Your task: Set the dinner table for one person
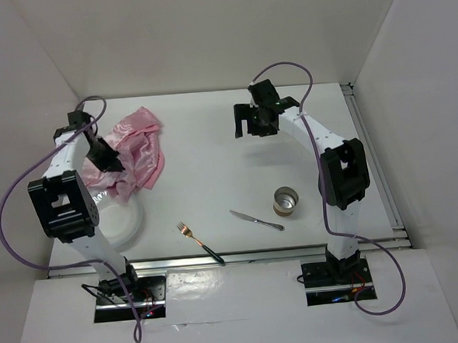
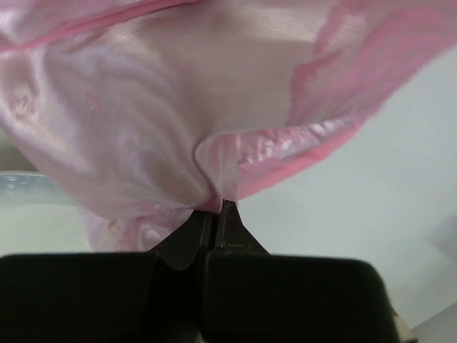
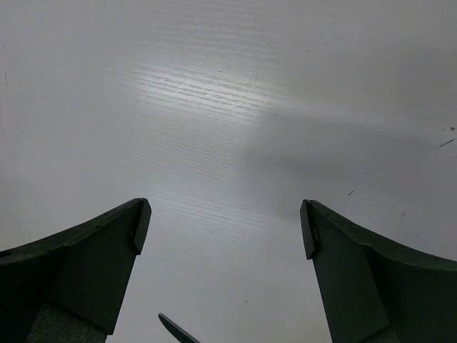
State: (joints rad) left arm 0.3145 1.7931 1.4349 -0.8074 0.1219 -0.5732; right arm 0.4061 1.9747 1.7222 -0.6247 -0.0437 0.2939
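Left hand (image 2: 216, 209) is clamped shut on a fold of the shiny pink satin cloth (image 2: 143, 121), with the fabric bunching out right above the pressed-together fingertips. From overhead, that arm is bent at the elbow and reaches into the far-left part of the large flat white counter with aluminium rails (image 1: 212, 153), which spreads out under both arms. The cloth sits crumpled there, and its near end reaches the round white plate (image 1: 133, 224). Right hand (image 3: 225, 229) hangs wide open over bare counter at the far centre, holding nothing. Along the front rail there's a fork with copper tines and a black handle (image 1: 199, 242), a silver table knife (image 1: 256, 220) and a short metal cup (image 1: 286, 201). They're all apart from each other, and there's plenty of free room mid-counter.
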